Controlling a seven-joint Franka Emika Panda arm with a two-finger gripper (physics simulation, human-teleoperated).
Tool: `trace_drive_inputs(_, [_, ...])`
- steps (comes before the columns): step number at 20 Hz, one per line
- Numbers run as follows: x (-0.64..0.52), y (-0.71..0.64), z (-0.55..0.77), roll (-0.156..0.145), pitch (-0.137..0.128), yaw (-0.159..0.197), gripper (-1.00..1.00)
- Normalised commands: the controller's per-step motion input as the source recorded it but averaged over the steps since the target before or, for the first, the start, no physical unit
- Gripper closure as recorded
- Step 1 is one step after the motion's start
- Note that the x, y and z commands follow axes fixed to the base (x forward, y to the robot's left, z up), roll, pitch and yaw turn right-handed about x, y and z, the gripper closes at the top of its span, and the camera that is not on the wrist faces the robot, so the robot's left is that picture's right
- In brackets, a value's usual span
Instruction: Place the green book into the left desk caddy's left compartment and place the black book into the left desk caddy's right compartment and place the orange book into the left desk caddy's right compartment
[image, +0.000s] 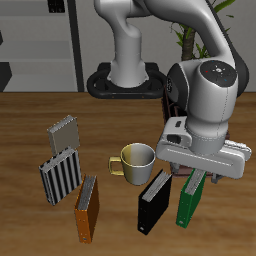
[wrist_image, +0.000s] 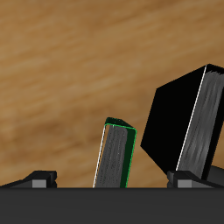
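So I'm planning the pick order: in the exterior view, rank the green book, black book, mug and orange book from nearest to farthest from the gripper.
1. Green book: directly under the gripper.
2. Black book: just beside the green one.
3. Mug: slightly farther back on the table; close to the black book's rank.
4. Orange book: far beyond the mug.

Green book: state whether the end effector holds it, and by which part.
It is not held. The end effector sits right over the green book's top end, fingers either side, but not touching it.

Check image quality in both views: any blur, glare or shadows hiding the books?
Exterior view: low-resolution but evenly lit, no glare; the slim bright green hardcover book is partly hidden by the gripper. Wrist view: wood grain soft; green book and slim black hardcover book sharp.
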Motion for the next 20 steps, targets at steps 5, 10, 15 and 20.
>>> trace_drive_inputs(5, [0.04,-0.02,-0.24,-0.014,0.032,-0.01,-1.0])
trace_drive_inputs(10, [0.03,0.03,-0.18,0.006,0.032,-0.012,-1.0])
trace_drive_inputs(15, [-0.03,0.05,-0.1,0.026,0.012,0.005,1.0])
trace_drive_inputs(20, [-0.05,-0.01,-0.03,0.002,0.008,-0.005,1.0])
